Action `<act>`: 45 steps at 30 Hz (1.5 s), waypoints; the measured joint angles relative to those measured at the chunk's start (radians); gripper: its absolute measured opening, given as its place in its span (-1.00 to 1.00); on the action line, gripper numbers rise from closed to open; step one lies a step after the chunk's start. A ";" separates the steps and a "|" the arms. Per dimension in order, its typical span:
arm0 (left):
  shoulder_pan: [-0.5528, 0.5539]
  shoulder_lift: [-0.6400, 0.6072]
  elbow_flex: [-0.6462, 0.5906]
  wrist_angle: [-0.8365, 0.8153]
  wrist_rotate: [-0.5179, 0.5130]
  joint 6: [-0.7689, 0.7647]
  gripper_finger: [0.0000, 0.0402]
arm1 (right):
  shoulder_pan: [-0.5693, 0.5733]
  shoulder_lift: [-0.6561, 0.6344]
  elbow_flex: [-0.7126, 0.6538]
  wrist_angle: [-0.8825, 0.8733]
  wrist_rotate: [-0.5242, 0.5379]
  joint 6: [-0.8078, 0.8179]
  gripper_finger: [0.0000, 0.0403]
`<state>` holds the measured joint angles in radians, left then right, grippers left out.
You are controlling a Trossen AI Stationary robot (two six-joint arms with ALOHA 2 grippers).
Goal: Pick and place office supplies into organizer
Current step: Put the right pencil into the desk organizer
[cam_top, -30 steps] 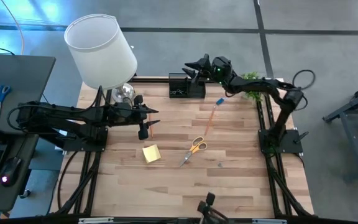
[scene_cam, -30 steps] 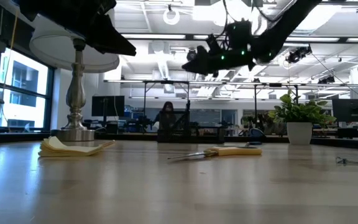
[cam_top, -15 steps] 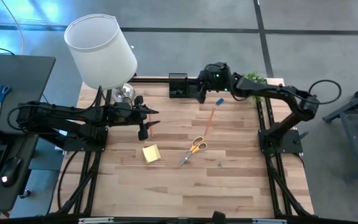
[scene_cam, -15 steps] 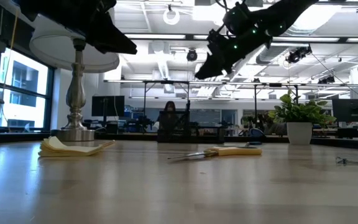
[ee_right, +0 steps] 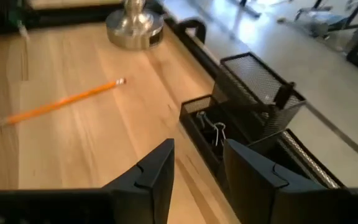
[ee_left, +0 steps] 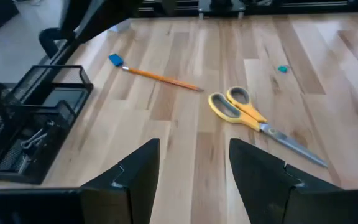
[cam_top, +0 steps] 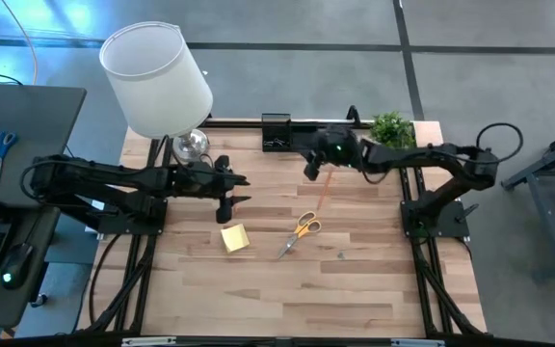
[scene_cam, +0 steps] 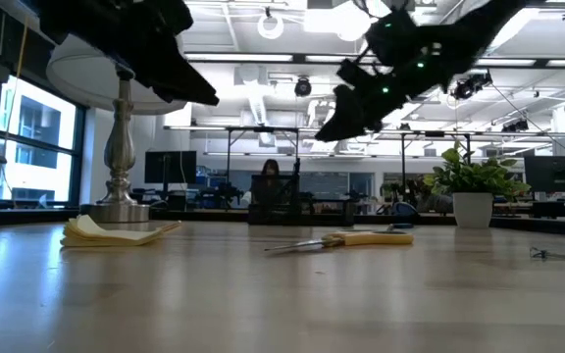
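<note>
**Both claws open above the counter, supplies spread out**

Your right claw (cam_top: 312,166) hangs open and empty over the far middle of the counter (cam_top: 374,289), just in front of the organizer (cam_top: 279,133). The organizer sits against the counter's far edge, with binder clips (ee_right: 211,132) in its low compartment. Your left claw (cam_top: 227,189) is also open and empty, raised over the left-centre, near the lamp (cam_top: 157,77). The sticky-note pad (cam_top: 234,237) lies below it toward the near edge. The orange-handled scissors (cam_top: 301,230) rest mid-counter. The pencil (ee_left: 161,78) lies between scissors and organizer, the blue eraser (ee_left: 116,60) just beyond its end. The plant (cam_top: 391,127) stands at the far right corner.
</note>
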<state>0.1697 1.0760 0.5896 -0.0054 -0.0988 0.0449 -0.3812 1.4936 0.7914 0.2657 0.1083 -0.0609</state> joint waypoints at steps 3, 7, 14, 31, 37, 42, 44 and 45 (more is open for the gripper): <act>0.000 0.004 0.000 0.035 -0.023 0.000 -0.08 | 0.017 -0.067 -0.082 0.052 0.054 0.036 -0.34; 0.000 0.004 0.000 0.070 -0.024 0.002 -0.08 | 0.038 -0.190 -0.150 0.015 0.118 0.074 -0.34; 0.000 0.004 0.000 0.076 -0.022 0.003 -0.08 | 0.054 -0.320 -0.274 -0.081 0.249 0.260 -0.34; 0.000 0.004 0.000 0.055 -0.024 0.029 -0.08 | 0.067 -0.156 -0.287 -0.181 0.222 0.543 -0.34; 0.000 0.004 0.000 0.053 -0.025 0.029 -0.08 | 0.110 -0.010 -0.244 -0.222 0.224 0.600 -0.34; 0.000 0.004 0.001 0.054 -0.025 0.025 -0.08 | 0.128 0.058 -0.226 -0.233 0.226 0.667 -0.34; 0.000 0.004 0.001 0.048 -0.022 0.015 -0.08 | 0.138 0.074 -0.221 -0.239 0.228 0.694 -0.34; 0.000 0.004 0.001 0.040 -0.022 0.007 -0.08 | 0.145 0.082 -0.218 -0.241 0.227 0.712 -0.34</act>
<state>0.1699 1.0805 0.5907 0.0343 -0.1204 0.0520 -0.2365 1.5759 0.5735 0.0243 0.3355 0.6513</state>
